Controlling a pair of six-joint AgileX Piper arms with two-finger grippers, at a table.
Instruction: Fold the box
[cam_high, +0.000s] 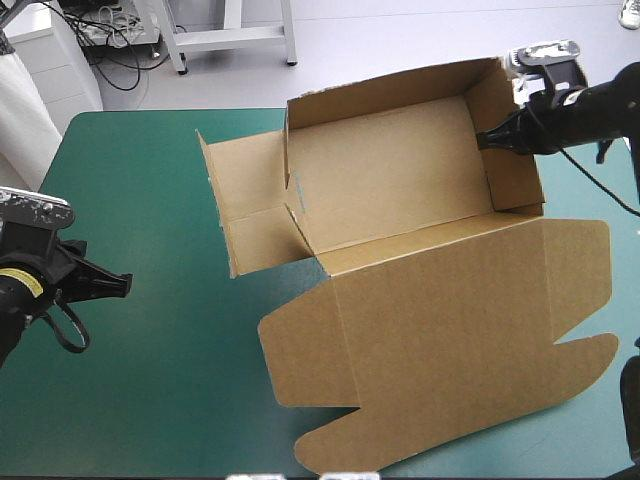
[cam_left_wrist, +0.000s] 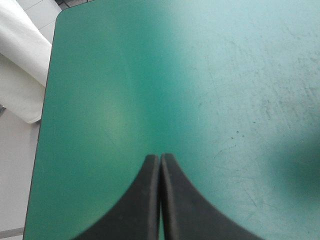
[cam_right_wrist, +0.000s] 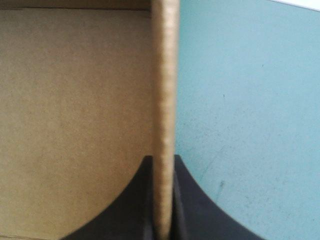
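Note:
The brown box (cam_high: 390, 180) stands in the middle and right of the teal-green table, its far wall and right wall raised, its left wall panels (cam_high: 250, 205) leaning outward at an angle. The wide lid (cam_high: 450, 340) lies flat toward the near edge. My right gripper (cam_high: 487, 141) is shut on the box, pinching the top edge of the upright right wall (cam_right_wrist: 165, 100); the box floor shows on one side of that wall, bare cover on the other. My left gripper (cam_high: 122, 282) hovers near the table's left edge, shut and holding nothing, its fingers (cam_left_wrist: 150, 200) meeting over bare cover.
The teal-green table (cam_high: 140, 180) lies bare between the left gripper and the box. In the left wrist view the table's left edge (cam_left_wrist: 45, 100) and a rounded corner show ahead of the gripper, with a white roll (cam_left_wrist: 20, 60) beyond the edge.

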